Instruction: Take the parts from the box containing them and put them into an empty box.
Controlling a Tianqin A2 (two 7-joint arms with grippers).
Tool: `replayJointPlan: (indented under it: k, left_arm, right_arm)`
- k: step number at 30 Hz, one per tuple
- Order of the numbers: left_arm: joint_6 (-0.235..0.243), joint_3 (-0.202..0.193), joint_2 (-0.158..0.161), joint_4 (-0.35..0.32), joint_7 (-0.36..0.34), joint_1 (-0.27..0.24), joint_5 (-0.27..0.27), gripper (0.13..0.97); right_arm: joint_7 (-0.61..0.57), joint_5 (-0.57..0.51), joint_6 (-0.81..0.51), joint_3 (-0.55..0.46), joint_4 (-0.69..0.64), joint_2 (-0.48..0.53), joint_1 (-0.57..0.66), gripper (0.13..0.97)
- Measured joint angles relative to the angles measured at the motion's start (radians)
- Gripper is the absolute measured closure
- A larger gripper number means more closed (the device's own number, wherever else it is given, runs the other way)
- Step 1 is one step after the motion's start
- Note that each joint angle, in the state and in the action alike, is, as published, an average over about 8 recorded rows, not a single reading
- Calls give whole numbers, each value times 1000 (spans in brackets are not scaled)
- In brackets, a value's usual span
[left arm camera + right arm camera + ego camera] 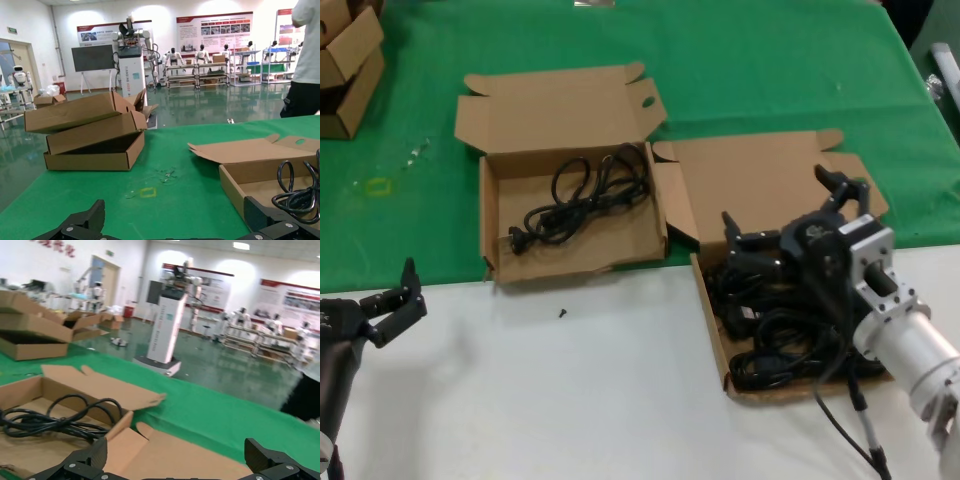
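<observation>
From the head view, two cardboard boxes lay open where the green cloth [760,60] met the white counter [570,390]. The right box [715,335], nearer the robot, was heaped with black power cords [780,345]; the right pincer [785,215] hung above it, fingers spread, pinching nothing. Beside that box, to the robot's left, the left box [495,225] held one cord bundle [585,195]. The left pincer [395,300] waited over the counter well away from the left box, fingers spread. In the left wrist view, stacked cartons [90,132] sat on the cloth beyond the left box [235,187]. In the right wrist view, that box's cord [55,420] lay coiled inside.
</observation>
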Motion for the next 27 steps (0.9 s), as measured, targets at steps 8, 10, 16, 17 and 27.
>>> replayJointPlan:
  k: [8, 10, 16, 17, 27]
  left_arm:
    - [0, 0, 0, 0, 0, 0, 0, 132]
    - [0, 0, 0, 0, 0, 0, 0, 132]
    - [0, 0, 0, 0, 0, 0, 0, 132]
    - [0, 0, 0, 0, 0, 0, 0, 132]
    - [0, 0, 0, 0, 0, 0, 0, 132]
  right_arm:
    - [54, 38, 78, 45, 49, -17, -87, 129]
    - [65, 45, 93, 53, 59, -21, -104, 129]
    - [79, 55, 112, 64, 72, -25, -126, 129]
    - [79, 55, 113, 65, 72, -25, -126, 129]
    - [80, 55, 113, 65, 72, -25, -127, 129]
